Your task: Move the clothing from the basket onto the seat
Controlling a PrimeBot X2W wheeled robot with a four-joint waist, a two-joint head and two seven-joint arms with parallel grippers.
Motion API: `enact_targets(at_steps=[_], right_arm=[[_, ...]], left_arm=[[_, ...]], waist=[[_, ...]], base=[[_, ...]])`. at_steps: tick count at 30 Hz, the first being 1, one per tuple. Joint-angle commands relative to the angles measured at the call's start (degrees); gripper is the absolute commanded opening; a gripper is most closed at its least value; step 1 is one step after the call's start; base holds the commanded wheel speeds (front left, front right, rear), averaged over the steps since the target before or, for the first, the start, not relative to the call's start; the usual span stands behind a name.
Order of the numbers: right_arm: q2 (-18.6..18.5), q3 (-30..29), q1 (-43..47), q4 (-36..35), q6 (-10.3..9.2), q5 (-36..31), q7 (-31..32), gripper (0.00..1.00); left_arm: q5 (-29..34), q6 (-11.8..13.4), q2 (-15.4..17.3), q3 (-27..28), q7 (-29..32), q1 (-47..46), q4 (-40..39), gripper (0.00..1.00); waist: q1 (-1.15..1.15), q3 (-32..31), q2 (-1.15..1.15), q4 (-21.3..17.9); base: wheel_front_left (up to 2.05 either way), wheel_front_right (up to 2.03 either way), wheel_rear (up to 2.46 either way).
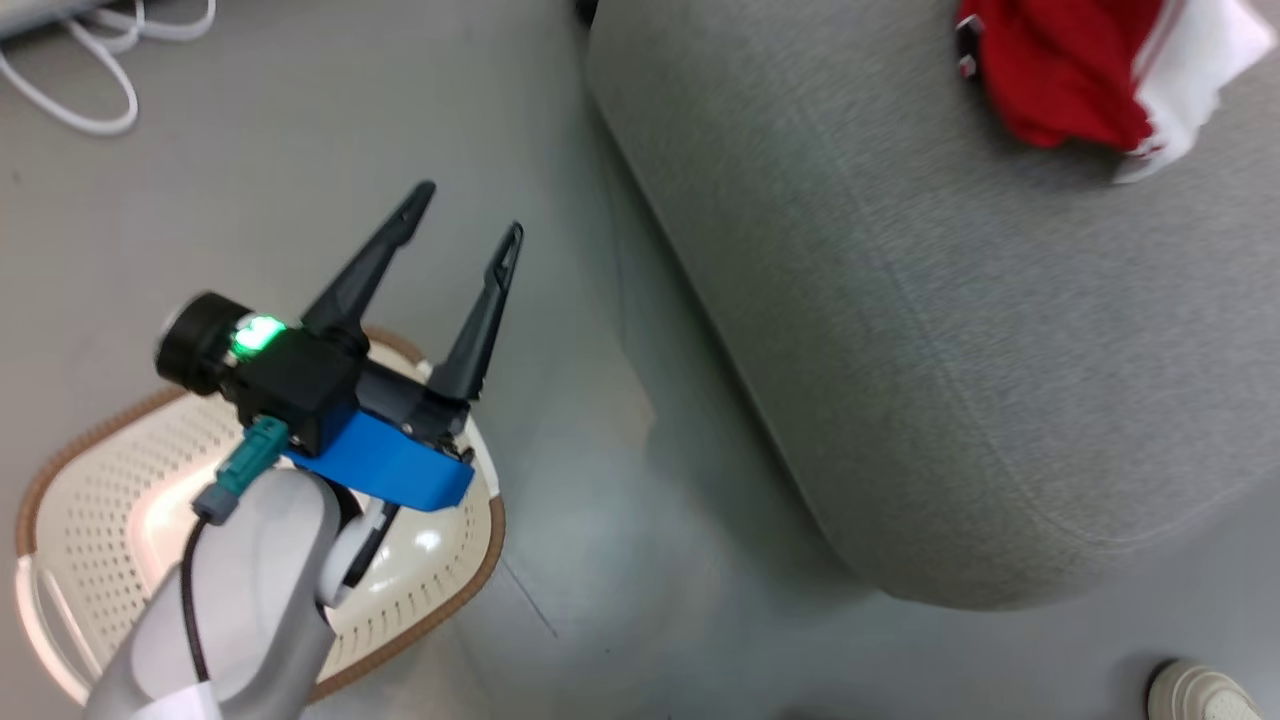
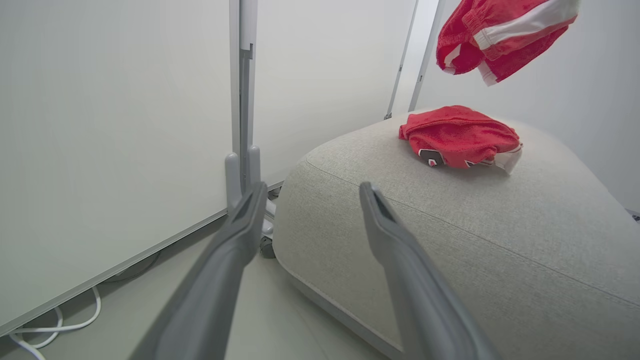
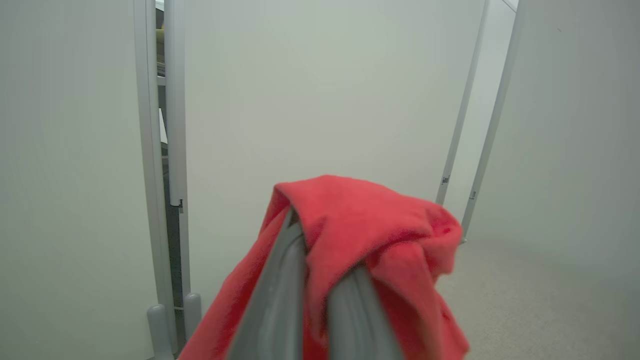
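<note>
My left gripper [image 1: 470, 211] is open and holds nothing, poised above the cream perforated basket [image 1: 100, 500], whose visible inside shows no clothing. In the left wrist view this gripper [image 2: 312, 187] points at the grey seat [image 2: 475, 240], where a crumpled red jersey [image 2: 460, 135] lies. A second red garment with white stripes [image 2: 500, 35] hangs in the air above it. My right gripper [image 3: 315, 280] is shut on that red garment [image 3: 370, 220], which drapes over both fingers. Red and white clothing [image 1: 1060, 70] shows over the seat [image 1: 900, 350] at the top right of the head view.
White cables [image 1: 90, 110] lie on the grey floor at the far left. A person's pale shoe [image 1: 1200, 695] stands near the seat's front corner. White partition panels [image 2: 125, 125] on a footed post [image 2: 242, 165] rise behind the seat.
</note>
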Motion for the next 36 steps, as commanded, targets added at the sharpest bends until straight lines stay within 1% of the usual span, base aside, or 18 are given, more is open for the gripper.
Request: enact_targets(at_steps=[1, 4, 6, 9, 14, 20, 21, 22, 23, 24, 27, 30, 36], right_arm=[[-0.1, -1.3, -0.9, -0.2, 0.03, 0.1, 0.3, 0.0], [-1.0, -5.0, -1.0, 0.4, 0.03, 0.1, 0.1, 0.0], [-1.1, -6.2, 0.0, 1.8, 0.03, 0.1, -0.5, 0.0], [0.0, -8.4, 1.1, 5.1, 0.02, 0.8, -2.1, 0.0], [1.2, -10.0, 2.6, 10.7, 0.02, -0.5, -5.0, 0.0], [0.9, -9.3, 2.2, 14.8, 0.02, -1.8, -7.4, 0.0], [0.9, -9.0, 1.9, 15.3, 0.02, -2.1, -7.7, 0.02], [0.9, -8.8, 1.7, 15.8, 0.02, -2.2, -8.0, 0.25], [0.9, -8.6, 1.5, 16.2, 0.02, -2.3, -8.2, 0.7], [0.9, -8.3, 1.5, 16.5, 0.02, -2.5, -8.5, 1.0], [0.6, -7.3, 2.0, 17.4, 0.02, -2.9, -8.8, 1.0], [0.1, -5.8, 3.8, 16.7, 0.02, -3.9, -9.4, 1.0], [-0.3, -2.0, 11.6, 14.1, 0.02, -6.4, -10.0, 1.0]], left_arm=[[0.3, -0.1, 0.8, 0.1, 0.0, -1.6, -1.0, 1.0], [0.8, -0.1, 2.0, 0.4, 0.1, -3.7, -3.7, 1.0], [1.3, -0.1, 2.5, 0.7, 0.0, -4.8, -5.6, 1.0], [2.3, -0.1, 3.3, 0.8, -0.1, -5.1, -7.7, 1.0], [2.7, 0.0, 4.2, 1.5, -0.2, -3.5, -9.0, 1.0], [2.2, 0.2, 3.6, 2.2, -0.2, -3.0, -8.9, 1.0], [2.3, 0.2, 3.5, 2.3, -0.2, -2.9, -8.8, 1.0], [2.3, 0.2, 3.3, 2.4, -0.2, -2.9, -8.6, 1.0], [2.2, 0.2, 3.1, 2.5, -0.2, -2.9, -8.5, 1.0], [2.2, 0.2, 2.8, 2.7, -0.2, -2.8, -8.3, 1.0], [1.9, 0.2, 1.2, 3.1, -0.2, -2.3, -7.7, 1.0], [1.4, 0.1, -0.9, 3.3, -0.2, -1.5, -6.6, 1.0], [-0.6, -0.1, -6.8, 5.0, -0.2, 2.2, -2.8, 1.0]], waist=[[-0.01, 8.0, 0.0, 3.8], [-0.01, 12.3, 0.0, 4.9], [-0.01, 14.3, 0.0, 5.6], [-0.01, 16.2, 0.0, 6.2], [-0.01, 16.9, 0.0, 6.3], [-0.01, 15.7, 0.0, 6.3], [-0.01, 15.5, 0.0, 6.3], [-0.01, 15.2, 0.0, 6.3], [-0.01, 14.9, 0.0, 6.3], [-0.01, 14.5, 0.0, 6.3], [-0.01, 12.6, 0.0, 6.8], [-0.01, 9.3, 0.0, 8.0], [-0.01, -0.9, 0.0, 12.0]], base=[[0.0, 0.0, 0.0], [0.0, 0.0, 0.0], [0.0, 0.0, 0.0], [0.0, 0.0, 0.0], [0.0, 0.0, 0.0], [0.0, 0.0, 0.0], [0.0, 0.0, 0.0], [0.0, 0.0, 0.0], [0.0, 0.0, 0.0], [0.0, 0.0, 0.0], [0.0, 0.0, 0.0], [0.0, 0.0, 0.0], [0.0, 0.0, 0.0]])
